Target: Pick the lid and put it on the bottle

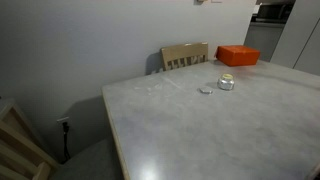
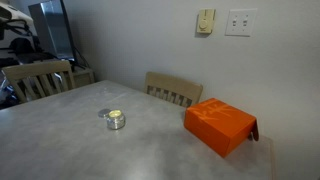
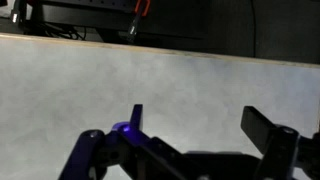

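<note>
The bottle [image 1: 226, 82] is a small squat clear-silvery jar with a pale yellowish top, standing on the grey table; it also shows in an exterior view [image 2: 116, 120]. The lid [image 1: 205, 90] is a tiny flat whitish cap lying on the table just beside the bottle, and shows as a small grey disc in an exterior view [image 2: 103, 113]. My gripper [image 3: 197, 122] appears only in the wrist view, open and empty over bare tabletop. Neither bottle nor lid shows in the wrist view.
An orange rectangular box [image 1: 238, 55] lies near the table's far edge, also in an exterior view [image 2: 219, 124]. A wooden chair [image 1: 185, 56] stands behind the table. Another chair [image 2: 38, 78] is at the side. The table edge [image 3: 160, 50] crosses the wrist view.
</note>
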